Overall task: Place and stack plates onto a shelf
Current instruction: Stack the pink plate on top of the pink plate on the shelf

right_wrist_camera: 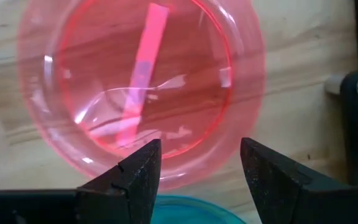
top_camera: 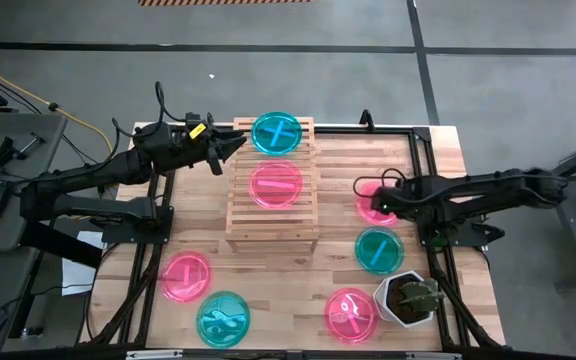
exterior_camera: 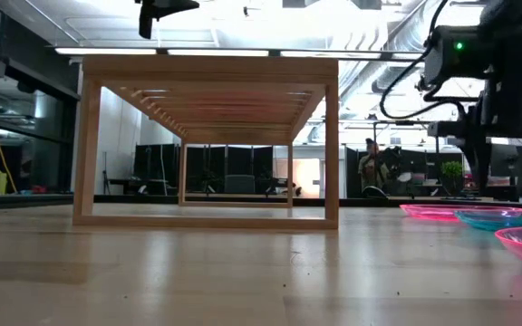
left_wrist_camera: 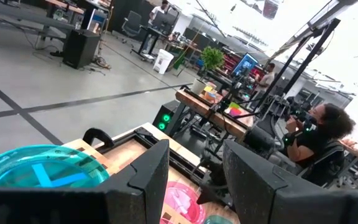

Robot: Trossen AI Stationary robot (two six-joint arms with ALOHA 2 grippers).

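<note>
The wooden slatted shelf (top_camera: pixel 273 190) stands mid-table. On its top rest a teal plate (top_camera: pixel 276 132) at the far end and a pink plate (top_camera: pixel 276 185) in the middle. My left gripper (top_camera: pixel 236 146) hovers level at the shelf's far left corner, open and empty (left_wrist_camera: pixel 194 180). My right gripper (top_camera: pixel 376 203) points down over a pink plate (right_wrist_camera: pixel 142 81) lying on the table right of the shelf. It is open, with the plate's rim showing between its fingers (right_wrist_camera: pixel 201 168). A teal plate (top_camera: pixel 379 250) lies just nearer.
More plates lie on the table: pink (top_camera: pixel 185 276) and teal (top_camera: pixel 223 318) at the near left, pink (top_camera: pixel 351 315) at the near right. A white plant pot (top_camera: pixel 408 298) stands beside that one. People and desks show in the room beyond.
</note>
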